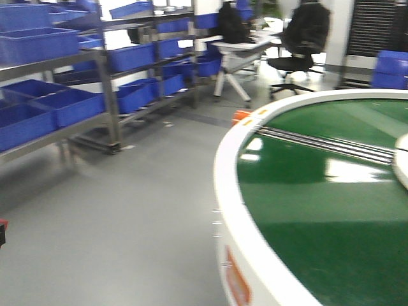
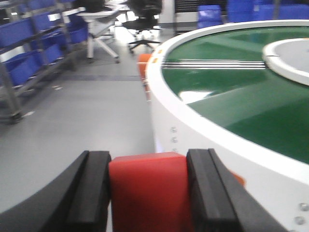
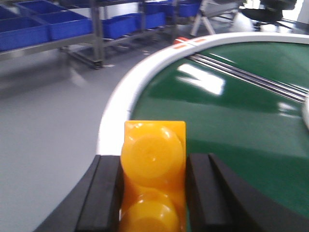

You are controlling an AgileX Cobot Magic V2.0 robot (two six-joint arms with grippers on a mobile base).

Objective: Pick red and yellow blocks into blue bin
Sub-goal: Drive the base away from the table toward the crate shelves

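Observation:
In the left wrist view, my left gripper (image 2: 148, 159) is shut on the plain red block (image 2: 147, 193), which fills the gap between the black fingers (image 2: 91, 188). It hangs over the grey floor beside the round table's white rim (image 2: 193, 135). The right wrist view has my right gripper (image 3: 154, 159) shut on the yellow block (image 3: 153, 145), a brick with two round studs facing the camera. It is held above the table's rim (image 3: 116, 106). Blue bins are in view.
A round table with a green top (image 1: 319, 210) and a thick white rim (image 1: 224, 191) fills the right side. Metal racks (image 1: 109, 95) loaded with blue tubs (image 1: 70, 105) line the left. A desk and a black office chair (image 1: 299, 51) stand behind. Grey floor (image 1: 127, 210) lies between.

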